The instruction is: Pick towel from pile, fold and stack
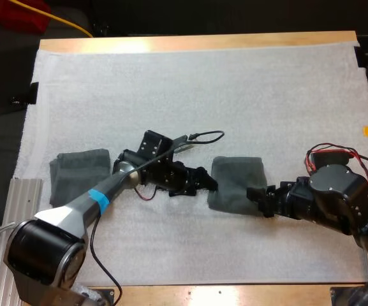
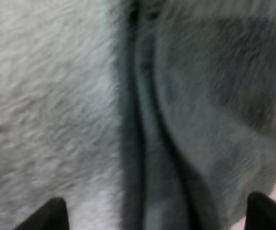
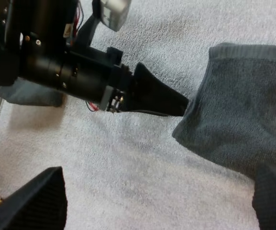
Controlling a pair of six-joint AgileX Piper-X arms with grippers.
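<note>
While two grippers flank one towel, another towel lies aside.

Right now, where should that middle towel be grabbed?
Grip the towel at its left edge, coming from the left: the fold there makes a thick lip lying flat on the mat, and the open left tool straddles it.

There's the left arm, lower left: glossy black drum joint, pale silver link, bright blue band, then a blocky black wrist with tiny screws. Left gripper: black tapered wedge. Right arm, right edge: chunky black housings
</note>
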